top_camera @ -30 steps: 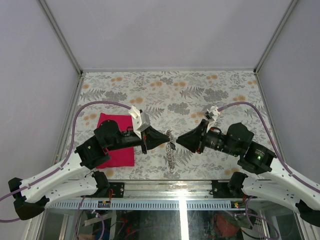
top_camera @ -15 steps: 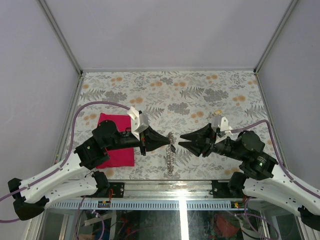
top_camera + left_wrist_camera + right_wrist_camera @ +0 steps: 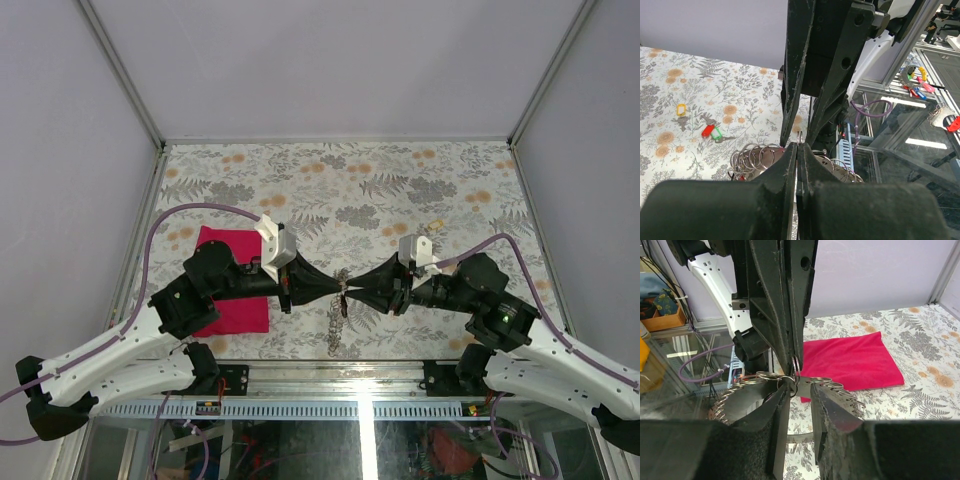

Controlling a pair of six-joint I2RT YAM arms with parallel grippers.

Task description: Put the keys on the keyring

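Observation:
The keyring is a big metal hoop with many small silver rings (image 3: pixel 335 322) around it that hangs from my left gripper (image 3: pixel 341 286) well above the table. My left gripper (image 3: pixel 798 148) is shut on one ring at the top of the hoop (image 3: pixel 800 137). My right gripper (image 3: pixel 352 289) faces it tip to tip. In the right wrist view my right gripper (image 3: pixel 800 388) is open, its jaws a little apart on either side of the held ring (image 3: pixel 796 365). A yellow key (image 3: pixel 680 109), a red key (image 3: pixel 707 131) and a green key (image 3: pixel 716 133) lie on the table, apart from both grippers.
A magenta cloth (image 3: pixel 235 290) lies flat under the left arm, and it also shows in the right wrist view (image 3: pixel 850 360). The floral tabletop (image 3: pixel 340 180) runs back to the grey walls. The table's near edge is a metal rail (image 3: pixel 330 370).
My right gripper has swung left and turned until its fingertips meet the left gripper's at the ring. The left gripper has held still with the hoop.

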